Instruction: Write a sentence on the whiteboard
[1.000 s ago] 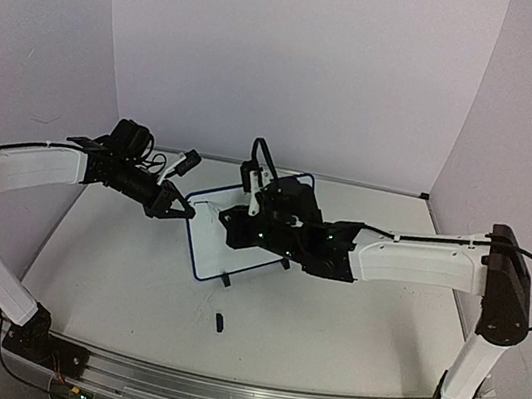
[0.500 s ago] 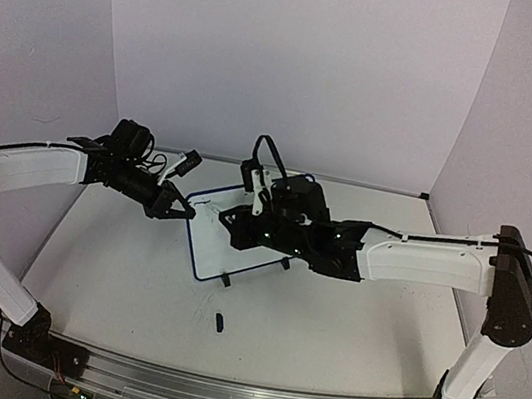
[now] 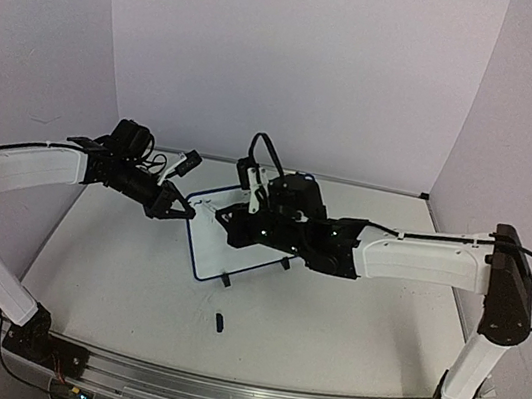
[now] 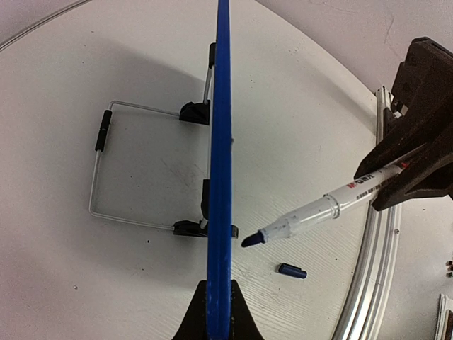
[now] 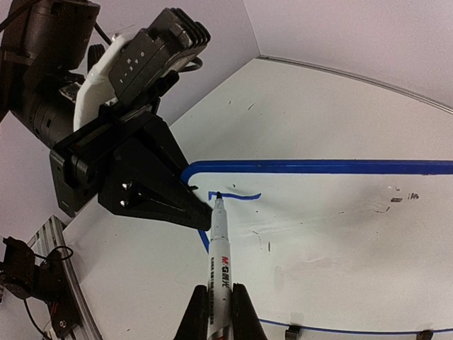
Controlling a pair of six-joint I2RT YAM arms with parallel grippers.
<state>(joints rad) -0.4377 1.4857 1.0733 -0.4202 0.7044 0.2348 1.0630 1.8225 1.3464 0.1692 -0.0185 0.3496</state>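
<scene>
The whiteboard point(image 3: 209, 251) stands tilted mid-table on its wire stand point(image 4: 102, 170). My left gripper point(image 3: 183, 211) is shut on its left blue rim point(image 4: 223, 142), seen edge-on in the left wrist view. My right gripper point(image 5: 217, 301) is shut on a white marker point(image 5: 218, 255), uncapped. Its dark tip point(image 5: 217, 195) is at the board's upper left corner, and the left wrist view shows a narrow gap between the tip point(image 4: 251, 241) and the board. Of the sentence, only a short blue stroke point(image 5: 241, 196) shows on the board point(image 5: 333, 241); no words are readable.
The marker's dark cap point(image 3: 219, 322) lies on the table in front of the board, also in the left wrist view point(image 4: 291, 270). Black clip feet point(image 4: 192, 112) hold the board's lower edge. A metal rail point(image 3: 215, 394) runs along the near edge.
My right gripper with the marker has shifted slightly left along the top of the board. The left gripper and the board have not moved.
</scene>
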